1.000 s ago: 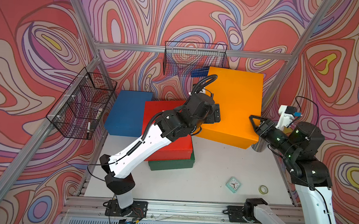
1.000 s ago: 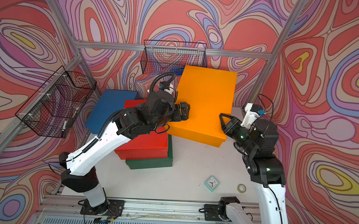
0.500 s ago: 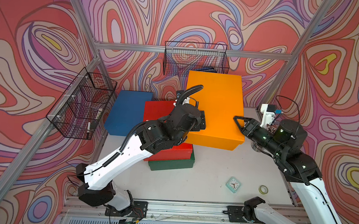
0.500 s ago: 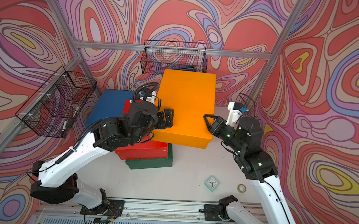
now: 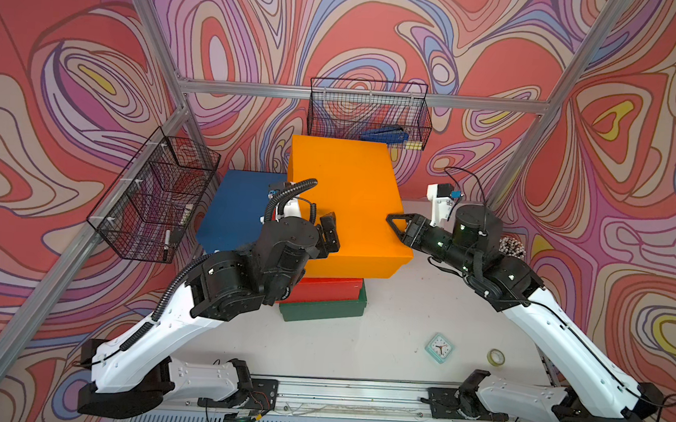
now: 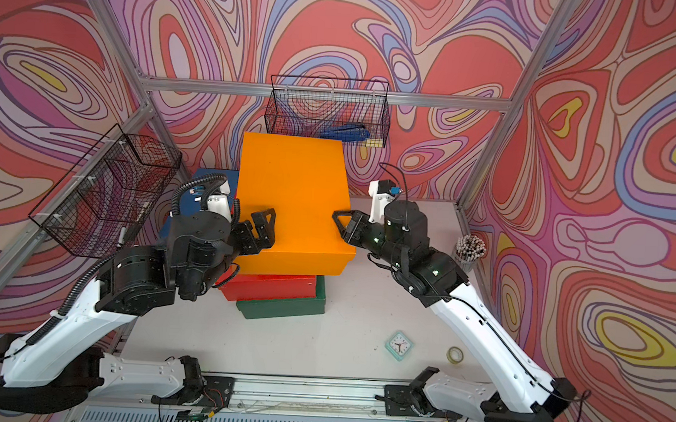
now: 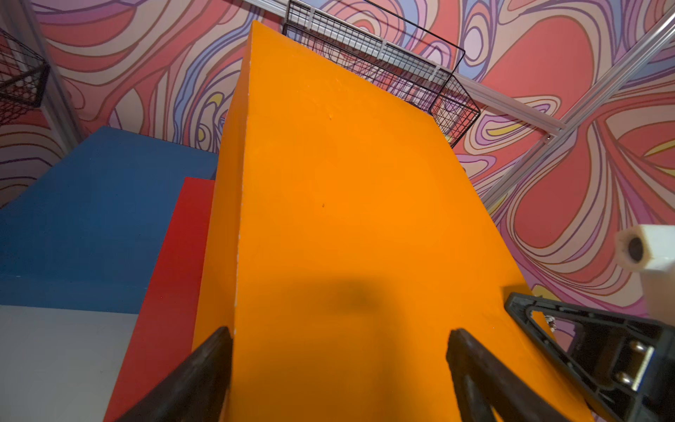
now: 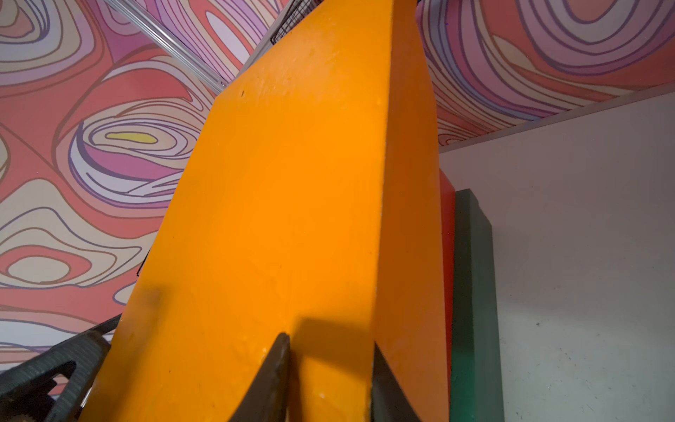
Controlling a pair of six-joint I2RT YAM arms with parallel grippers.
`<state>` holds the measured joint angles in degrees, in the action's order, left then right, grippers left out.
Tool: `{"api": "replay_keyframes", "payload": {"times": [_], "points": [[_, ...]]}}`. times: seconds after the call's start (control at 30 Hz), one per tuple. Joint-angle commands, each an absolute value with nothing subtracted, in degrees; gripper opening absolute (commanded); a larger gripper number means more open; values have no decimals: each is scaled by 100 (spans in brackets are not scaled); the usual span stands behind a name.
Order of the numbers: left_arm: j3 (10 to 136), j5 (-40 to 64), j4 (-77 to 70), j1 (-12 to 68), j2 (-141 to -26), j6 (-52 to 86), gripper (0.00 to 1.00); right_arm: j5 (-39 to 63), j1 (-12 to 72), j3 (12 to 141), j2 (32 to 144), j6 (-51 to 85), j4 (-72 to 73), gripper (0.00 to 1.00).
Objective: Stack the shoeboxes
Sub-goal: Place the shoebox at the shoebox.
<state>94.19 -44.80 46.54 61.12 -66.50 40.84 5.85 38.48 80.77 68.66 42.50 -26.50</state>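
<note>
The orange shoebox (image 5: 345, 204) (image 6: 292, 201) is held tilted over the red shoebox (image 5: 329, 290), which sits on the dark green shoebox (image 5: 322, 309). It overhangs them to the right, and I cannot tell if it rests on the red one. The blue shoebox (image 5: 236, 209) stands alone at the back left. My left gripper (image 5: 329, 235) (image 7: 339, 339) is wide open astride the orange box's left top edge. My right gripper (image 5: 398, 223) (image 8: 328, 347) is closed narrowly on the right top edge, with one finger on the lid and one on the side wall.
A mint-green clock (image 5: 438, 348) and a tape roll (image 5: 495, 357) lie at the table's (image 5: 402, 316) front right. A cup of pencils (image 5: 511, 246) stands behind my right arm. Wire baskets hang on the back wall (image 5: 368, 113) and the left wall (image 5: 156, 197).
Both arms have carried the orange box leftward, from right of the stack to over the red box. It was tilted and still is.
</note>
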Motion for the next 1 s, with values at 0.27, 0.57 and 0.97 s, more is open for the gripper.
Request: {"api": "replay_keyframes", "payload": {"times": [0.27, 0.57, 0.97], "points": [[8534, -4555, 3879, 6414, -6124, 4361, 94, 1477, 4453, 8175, 7589, 4085, -1991, 31], [7987, -4403, 4324, 5689, -5553, 4640, 95, 1511, 4452, 8051, 7753, 4173, -1838, 35], [8020, -3284, 4268, 4738, -5913, 4346, 94, 1391, 4455, 8139, 7962, 4107, -1846, 47]]}}
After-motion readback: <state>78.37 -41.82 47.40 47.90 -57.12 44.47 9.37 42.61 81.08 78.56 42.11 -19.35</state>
